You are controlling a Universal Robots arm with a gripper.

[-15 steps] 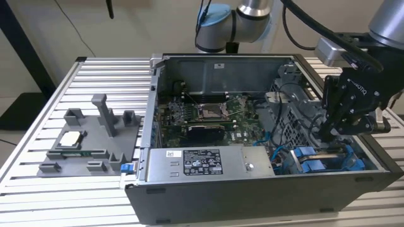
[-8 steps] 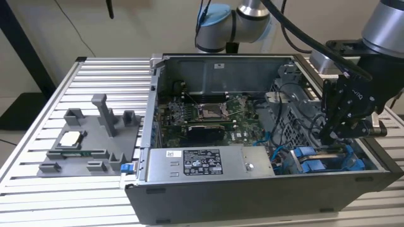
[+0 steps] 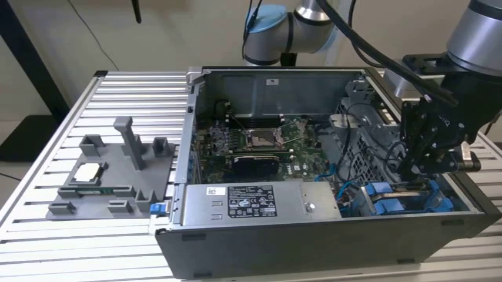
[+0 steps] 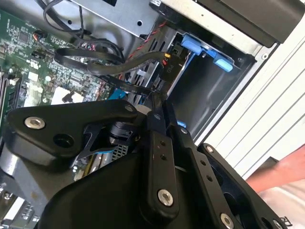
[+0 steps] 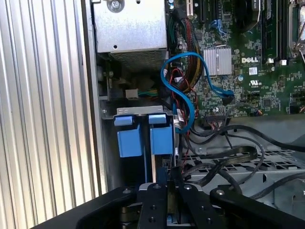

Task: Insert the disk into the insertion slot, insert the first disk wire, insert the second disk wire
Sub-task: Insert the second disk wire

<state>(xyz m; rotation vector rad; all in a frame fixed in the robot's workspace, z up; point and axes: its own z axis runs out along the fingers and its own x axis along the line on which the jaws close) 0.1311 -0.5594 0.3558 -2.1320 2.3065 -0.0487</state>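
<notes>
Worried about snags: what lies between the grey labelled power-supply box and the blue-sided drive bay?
In the first wrist view, a looped blue cable and thin wires.

I have the arm (image 3: 478,35) coming in from the upper right of the exterior view, wrist bent downward. My gripper (image 3: 413,172) points straight down at the right of that frame, black fingers (image 5: 162,200) drawn tightly together.

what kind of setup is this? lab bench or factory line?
Probably a lab test bench: an open computer case sits on a slotted aluminium table, beside a grey fixture plate holding parts, with one robot arm reaching in.
</notes>
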